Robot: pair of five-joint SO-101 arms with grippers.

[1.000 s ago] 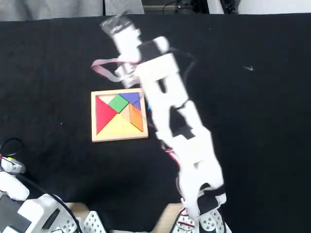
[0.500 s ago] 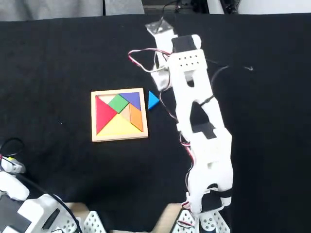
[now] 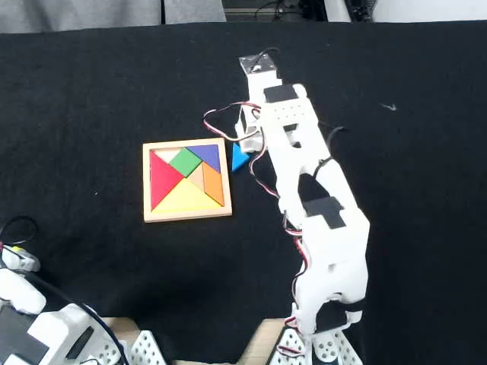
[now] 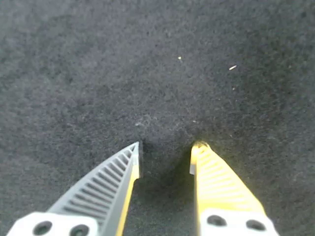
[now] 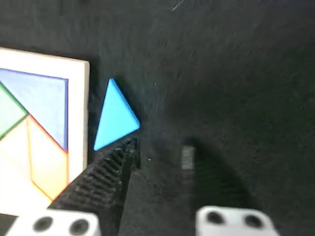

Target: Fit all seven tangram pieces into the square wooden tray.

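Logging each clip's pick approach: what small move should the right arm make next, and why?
Probably shift the right gripper sideways so its open jaws straddle the blue triangle, then close. The triangle lies on the cloth just outside the tray, and the jaws sit beside its corner, not around it.

High view: a black cloth [image 3: 411,213] covers the table under soft, even light, and a small pale fleck [image 3: 389,107] lies on it toward the far right corner. Beyond the far edge run grey folded fabric [image 3: 76,14] at the picture's left, dark cables [image 3: 281,9] in the middle and a white surface [image 3: 434,9] at its right. At the near edge a strip of pale wood [image 3: 257,344] shows. Left wrist view: the same cloth close up, fuzzy and dotted with light lint [image 4: 232,67].
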